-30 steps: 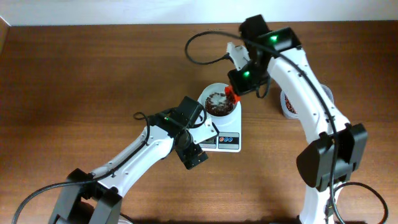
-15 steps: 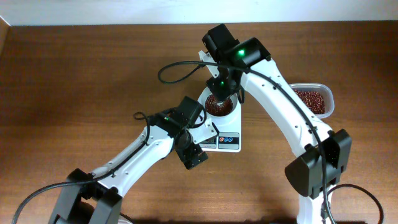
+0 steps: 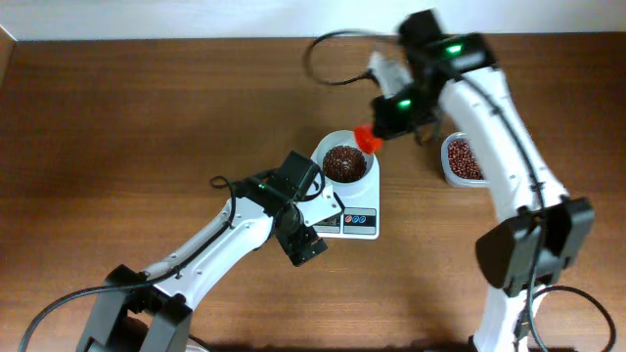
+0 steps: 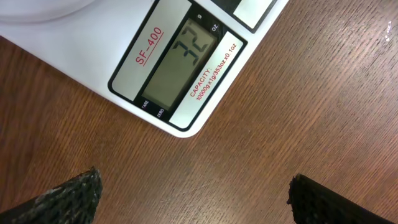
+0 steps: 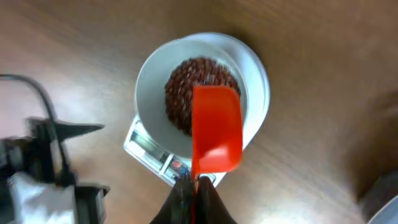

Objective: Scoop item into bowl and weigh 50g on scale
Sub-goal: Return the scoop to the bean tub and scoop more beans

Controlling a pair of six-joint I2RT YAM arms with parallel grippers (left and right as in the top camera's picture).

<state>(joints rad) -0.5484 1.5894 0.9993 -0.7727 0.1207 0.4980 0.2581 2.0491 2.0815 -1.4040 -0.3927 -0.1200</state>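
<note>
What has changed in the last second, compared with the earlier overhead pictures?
The right end effector, shut on the red scoop, swung left over the white bowl, then back right; the scoop now hangs above the bowl's rim, apparently empty. Beans were tipped from the scoop into the bowl. The open left end effector, the scale and the bowl of red beans stayed put.

White scale [image 4: 81, 43] with grey display [image 4: 180, 62] and red lettering [image 4: 149, 45] carries a white bowl [image 5: 152, 87] of dark reddish-brown beans [image 5: 185, 87], orange-red scoop [image 5: 216, 130] above it, brown wood-grain table [image 4: 298, 112] beneath.
</note>
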